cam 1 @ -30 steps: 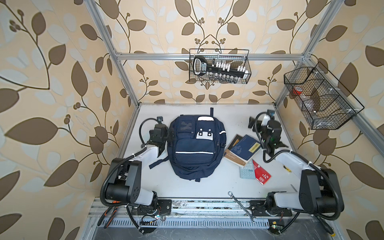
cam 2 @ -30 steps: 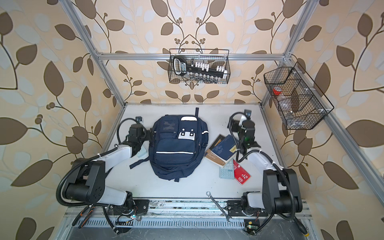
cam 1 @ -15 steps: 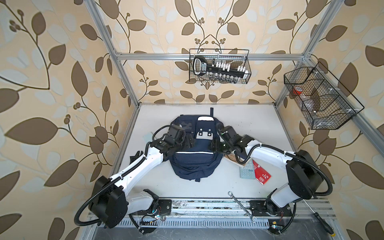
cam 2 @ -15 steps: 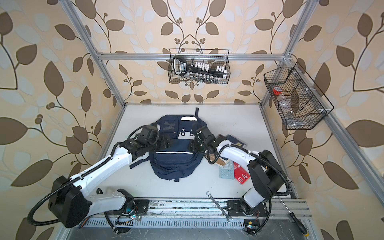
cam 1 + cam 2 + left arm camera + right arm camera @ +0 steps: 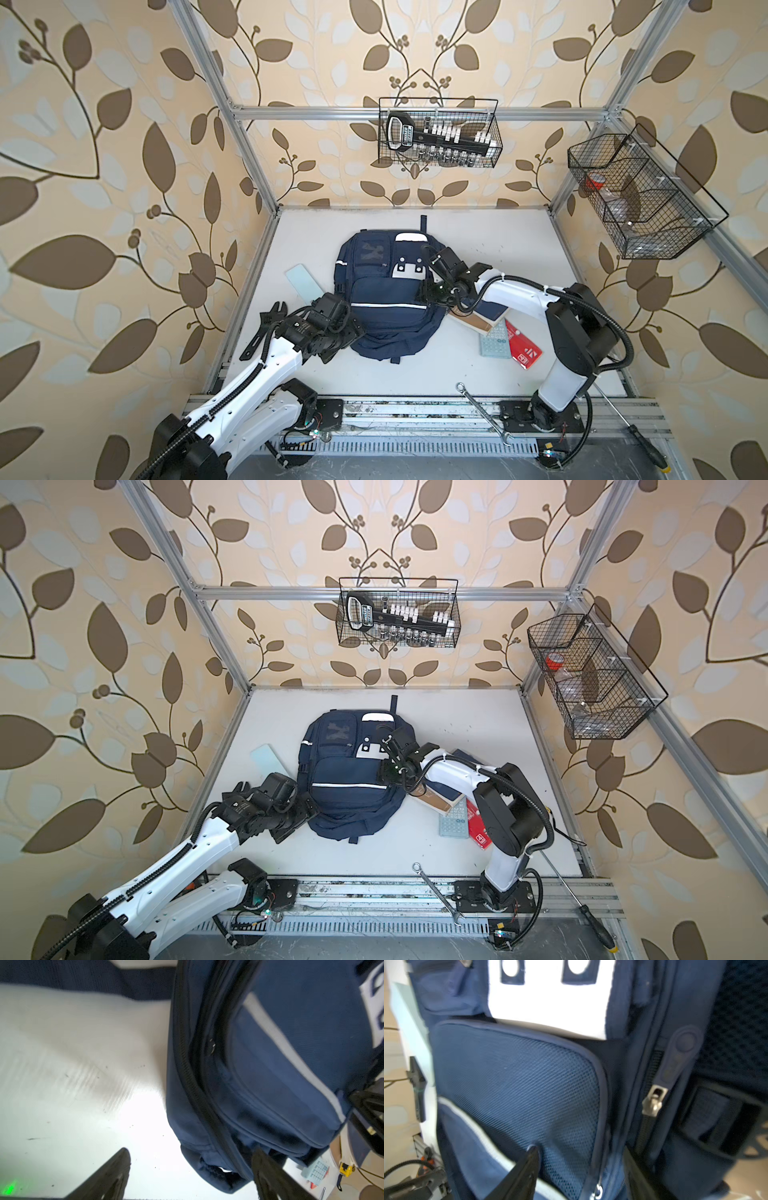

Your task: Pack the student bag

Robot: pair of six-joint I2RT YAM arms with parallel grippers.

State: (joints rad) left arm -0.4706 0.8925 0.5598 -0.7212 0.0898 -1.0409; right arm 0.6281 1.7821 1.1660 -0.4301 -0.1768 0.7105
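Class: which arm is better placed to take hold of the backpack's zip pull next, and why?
Right. In its wrist view the zip pull lies just ahead of the right gripper on the student bag. The left gripper stands open at the bag's lower corner, away from it.

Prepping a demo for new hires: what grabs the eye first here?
The navy student bag lies flat in the middle of the white table with both arms at it: the left gripper at its near left corner, the right gripper on its right edge by the front pocket. Next, the books and red booklet lie to its right, and a black wire basket of tools hangs on the leaf-patterned back wall.
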